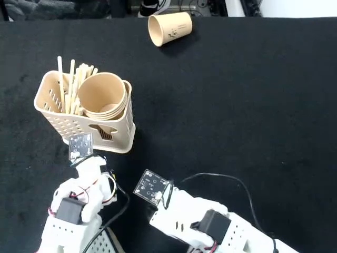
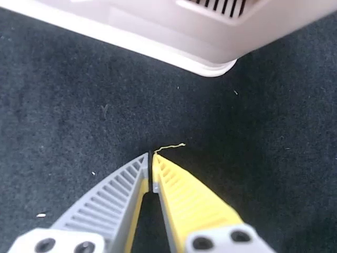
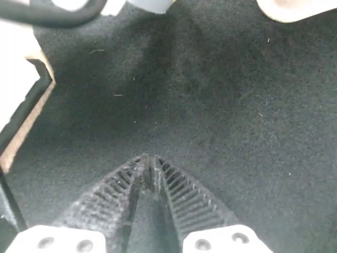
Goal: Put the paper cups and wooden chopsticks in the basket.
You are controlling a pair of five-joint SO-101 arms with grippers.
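Note:
A cream slotted basket point(image 1: 55, 122) stands at the left of the black table, holding a stack of paper cups point(image 1: 102, 95) and several wooden chopsticks point(image 1: 70, 84) upright. One more paper cup point(image 1: 169, 28) lies on its side at the far edge, mouth to the left. The left arm point(image 1: 79, 203) rests just in front of the basket; its gripper point(image 2: 151, 156) is shut and empty, a short way from the basket's base point(image 2: 174, 52). The right arm point(image 1: 195, 216) sits low at the near edge, its gripper point(image 3: 150, 161) shut on nothing above bare cloth.
Black cloth point(image 1: 237, 116) covers the whole table. A black cable point(image 1: 231, 182) loops from the right arm. The left arm's base shows beside the right gripper. Clutter lies beyond the far edge.

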